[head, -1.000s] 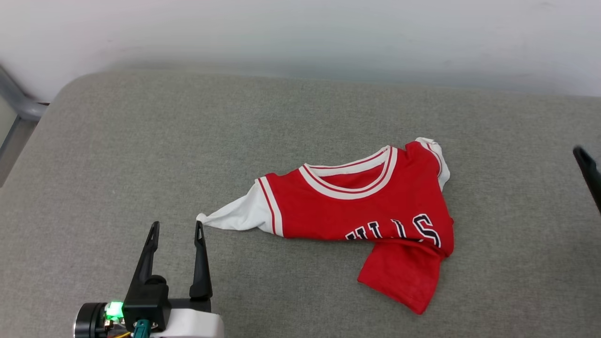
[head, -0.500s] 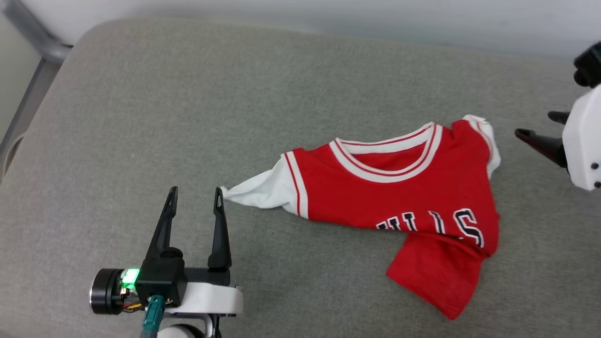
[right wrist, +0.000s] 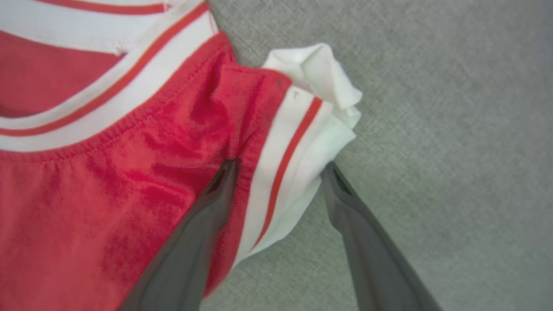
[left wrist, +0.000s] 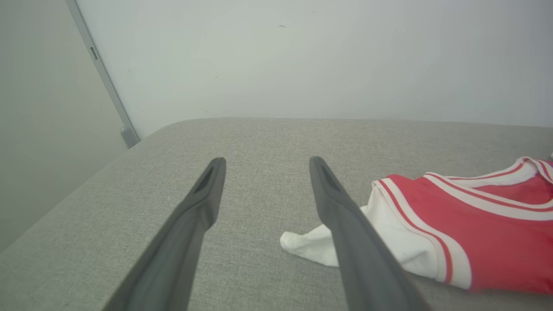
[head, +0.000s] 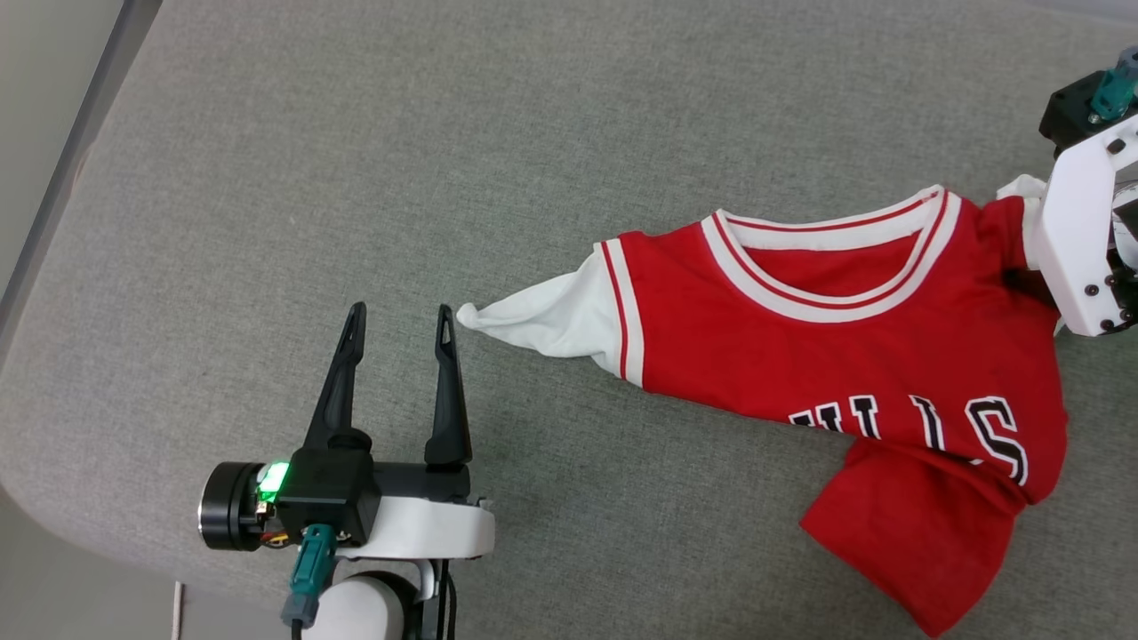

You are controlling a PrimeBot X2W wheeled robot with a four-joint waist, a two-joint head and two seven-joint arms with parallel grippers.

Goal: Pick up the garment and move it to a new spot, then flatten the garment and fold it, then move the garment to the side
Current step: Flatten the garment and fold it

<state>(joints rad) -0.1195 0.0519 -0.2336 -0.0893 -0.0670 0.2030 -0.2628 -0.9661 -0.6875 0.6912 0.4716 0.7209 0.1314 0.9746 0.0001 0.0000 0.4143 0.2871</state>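
The garment (head: 827, 356), red with white sleeves and striped neck trim, lies crumpled on the grey cushion (head: 444, 133), its lower part folded across the lettering. One white sleeve (head: 542, 320) stretches to a point at the left. My left gripper (head: 400, 311) is open just left of that sleeve tip, its right finger beside the tip (left wrist: 298, 244). My right arm's white wrist (head: 1080, 240) hangs over the garment's other shoulder. There my right gripper (right wrist: 281, 167) is open and straddles the striped armhole trim (right wrist: 285, 160), one finger on red cloth, the other at the white sleeve's edge.
The cushion's rounded edge (head: 53, 498) runs down the left and front, with a grey metal rail (head: 80, 133) and floor beyond. A pale wall (left wrist: 302, 56) stands behind the cushion.
The camera has tilted down and shifted, so the whole picture moved. My right arm has come in from the right edge and down onto the garment's far shoulder. The left gripper stays by the sleeve tip.
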